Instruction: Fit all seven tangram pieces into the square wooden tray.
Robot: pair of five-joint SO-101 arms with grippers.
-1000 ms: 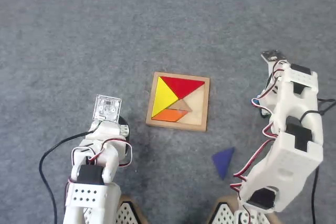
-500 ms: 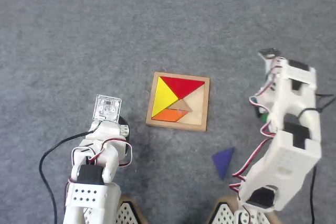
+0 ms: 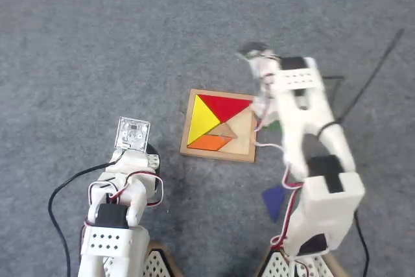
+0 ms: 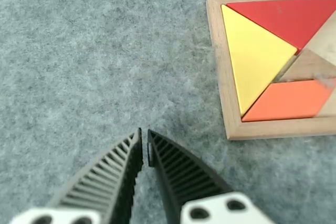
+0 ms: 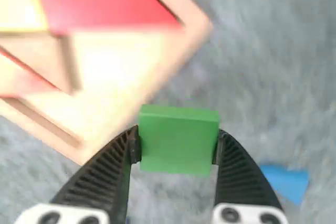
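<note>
At three o'clock of the tray (image 3: pixel 219 156), our right pincer (image 5: pixel 176 139) grips the green square (image 5: pixel 178 129); we should turn it to match the bare gap before lowering.

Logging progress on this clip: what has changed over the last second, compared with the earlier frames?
The right arm swung from the table's right side in toward the tray. Its right claw, shut on the green piece, is now beside the tray's right edge. The left claw, the blue piece, and the red piece, yellow piece and orange piece in the tray stayed put.
</note>
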